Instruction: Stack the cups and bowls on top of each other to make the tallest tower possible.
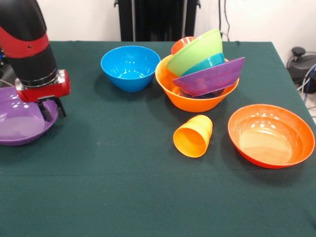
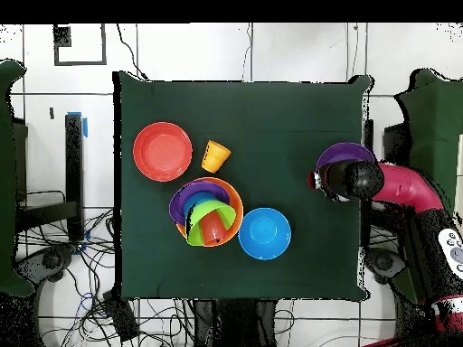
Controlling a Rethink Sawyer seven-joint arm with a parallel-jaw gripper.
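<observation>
No readable writing shows on any bowls (image 1: 131, 66) or cups (image 1: 193, 136).

From my console the table (image 1: 123, 197) shows a matt dark green cloth cover. The bowls look like glossy smooth plastic: the blue bowl (image 1: 130, 67), the red-orange bowl (image 1: 271, 135), the purple bowl (image 1: 17, 123). The yellow-orange cup (image 1: 193, 136) looks like duller plastic. The arm's shell (image 1: 27, 44) looks like smooth hard plastic.

Front view close and low; overhead straight down (both share table (image 1: 123, 173)).
</observation>
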